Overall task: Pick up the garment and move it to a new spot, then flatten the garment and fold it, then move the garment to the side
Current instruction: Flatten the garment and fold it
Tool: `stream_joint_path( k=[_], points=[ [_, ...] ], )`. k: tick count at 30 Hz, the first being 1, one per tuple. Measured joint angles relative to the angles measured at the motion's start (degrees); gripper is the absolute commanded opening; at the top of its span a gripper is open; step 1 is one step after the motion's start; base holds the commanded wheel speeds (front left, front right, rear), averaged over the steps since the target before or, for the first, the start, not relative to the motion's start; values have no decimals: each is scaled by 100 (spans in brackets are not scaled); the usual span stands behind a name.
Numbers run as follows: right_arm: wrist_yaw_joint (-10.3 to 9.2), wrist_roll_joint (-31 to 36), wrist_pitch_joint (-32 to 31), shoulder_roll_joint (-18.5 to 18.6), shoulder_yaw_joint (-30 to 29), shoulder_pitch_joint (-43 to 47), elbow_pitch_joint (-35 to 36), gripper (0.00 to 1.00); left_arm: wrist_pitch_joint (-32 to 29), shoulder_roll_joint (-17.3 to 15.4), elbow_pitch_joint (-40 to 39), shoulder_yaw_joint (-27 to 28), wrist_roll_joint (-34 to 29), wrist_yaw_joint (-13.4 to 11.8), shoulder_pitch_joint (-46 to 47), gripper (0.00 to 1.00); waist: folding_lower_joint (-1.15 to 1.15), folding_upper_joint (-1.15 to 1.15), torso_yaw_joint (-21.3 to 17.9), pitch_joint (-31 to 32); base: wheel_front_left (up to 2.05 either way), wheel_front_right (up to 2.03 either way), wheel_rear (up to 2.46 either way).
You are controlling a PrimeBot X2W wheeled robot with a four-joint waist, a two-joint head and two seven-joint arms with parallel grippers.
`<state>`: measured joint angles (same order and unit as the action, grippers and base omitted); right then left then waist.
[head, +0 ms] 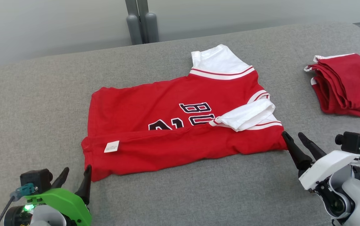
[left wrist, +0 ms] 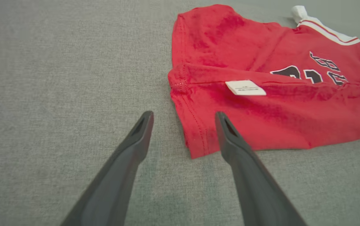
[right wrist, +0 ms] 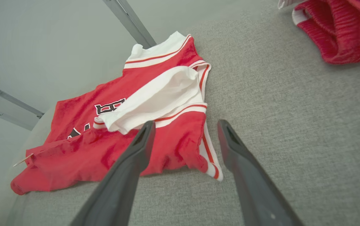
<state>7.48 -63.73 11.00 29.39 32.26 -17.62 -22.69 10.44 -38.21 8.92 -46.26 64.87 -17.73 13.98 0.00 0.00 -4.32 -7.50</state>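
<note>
Shirt: we see a red shirt [head: 173, 125] with white sleeves and black lettering, lying flat near the middle of the grey cloth surface [head: 41, 110], its hem toward our left and its neck end toward our right.
Fold: the near long edge is turned up over the front and covers the lower part of the lettering.
Tag: a small white tag [head: 111, 146] sits on the turned-up strip, close to the hem end.
Near sleeve: the white sleeve [head: 249, 116] is folded back across the chest.
Far sleeve: the other sleeve [head: 217, 61] lies flat, pointing toward the back edge.
Left gripper: our left gripper [head: 77, 168] stands spread wide with nothing in it. The hem corner lies between its fingers in the left wrist view; we cannot tell whether a finger touches the cloth.
Right gripper: our right gripper [head: 292, 134] is also spread wide and empty. One fingertip is at the shirt's near shoulder corner; we cannot tell whether it touches.
Other clothes: a folded red pile [head: 346, 84] with white trim lies far to our right, well apart from the shirt.
Background: grey posts [head: 142, 22] stand against a pale wall.
</note>
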Motion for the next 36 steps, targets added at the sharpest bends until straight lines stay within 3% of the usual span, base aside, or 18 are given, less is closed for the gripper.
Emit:
stream_joint_path(
  k=[6,20,21,23,24,25,26,27,28,29,36],
  points=[
    [0,-1,-249,-115,123,-166,-358,100,-316,185,287,-154,38,155,177,100,0,0,46,-85,0,0,0],
    [0,-119,-245,-245,243,-415,-431,100,-584,332,737,-183,264,434,366,100,0,0,25,-285,0,0,0],
    [0,-124,-282,-248,267,-430,-438,88,-597,335,759,-188,269,452,369,100,0,0,23,-289,0,0,0],
    [0,-142,-294,-255,316,-455,-445,47,-638,359,793,-199,304,513,371,100,0,0,24,-297,0,0,0],
    [0,-160,-297,-257,331,-474,-445,36,-662,372,802,-201,316,532,375,100,0,0,25,-300,0,0,0],
    [0,-175,-303,-257,344,-501,-444,26,-682,385,813,-204,318,557,385,79,0,0,26,-303,0,0,0],
    [0,-177,-303,-256,357,-517,-437,19,-681,393,827,-204,318,568,397,79,0,0,27,-305,0,0,0],
    [0,-191,-302,-255,367,-521,-427,16,-672,400,848,-199,318,591,409,39,0,0,27,-305,0,0,0],
    [0,-213,-299,-254,375,-521,-420,14,-649,404,869,-200,318,613,418,39,0,0,27,-302,0,0,0],
    [0,-226,-283,-250,386,-521,-412,0,-634,414,894,-202,318,619,425,0,0,0,26,-295,0,0,0],
    [0,-266,-257,-73,516,-484,-272,0,-655,404,947,-245,318,702,420,0,0,0,22,-194,0,0,0]
  ],
)
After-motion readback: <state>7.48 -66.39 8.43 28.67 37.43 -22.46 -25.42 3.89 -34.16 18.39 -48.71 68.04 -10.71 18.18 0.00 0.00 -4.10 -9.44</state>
